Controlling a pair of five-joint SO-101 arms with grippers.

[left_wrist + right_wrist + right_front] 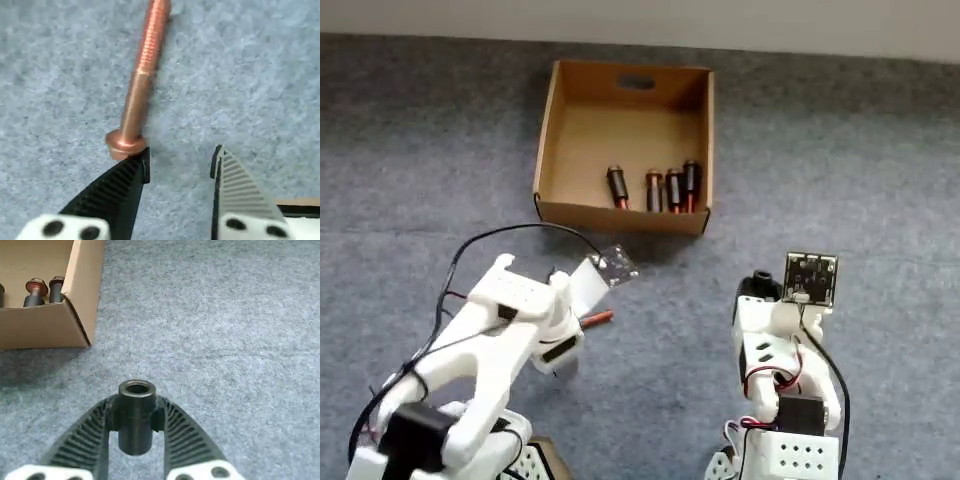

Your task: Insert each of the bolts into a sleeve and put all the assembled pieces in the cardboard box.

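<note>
Four assembled pieces point(655, 187) in box point(546, 140), bolt point(597, 319) before it

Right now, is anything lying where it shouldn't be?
Only one thing: a copper bolt lies loose on the carpet beside the open left gripper, outside the cardboard box, with no sleeve. The right gripper holds an empty black sleeve.

High view looks down over the table point(880, 150); wrist views sit close above it; the right shares the cardboard box point(620, 216)

No text, number or sign can be read. The brown cardboard box point(552, 130) has plain walls.
</note>
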